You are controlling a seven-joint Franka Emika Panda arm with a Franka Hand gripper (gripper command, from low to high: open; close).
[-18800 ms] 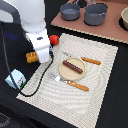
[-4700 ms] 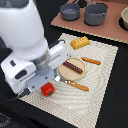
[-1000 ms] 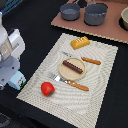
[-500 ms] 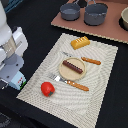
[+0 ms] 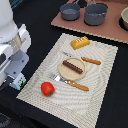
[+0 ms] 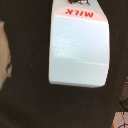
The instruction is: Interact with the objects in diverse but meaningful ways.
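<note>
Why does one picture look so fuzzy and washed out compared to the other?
In the wrist view the milk carton takes up the middle of the frame at close range, so it is soft and its pale face is blown out to near white against black; only the red word MILK reads. The exterior view is evenly lit and mildly blurred, with soft shadows beside the tomato and bread block.

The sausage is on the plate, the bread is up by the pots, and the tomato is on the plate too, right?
Nearly. The tomato is not on the plate. It sits on the striped mat, off the plate, near the fork. The exterior view shows this. The sausage does lie on the plate, and the bread is up toward the pots.
</note>
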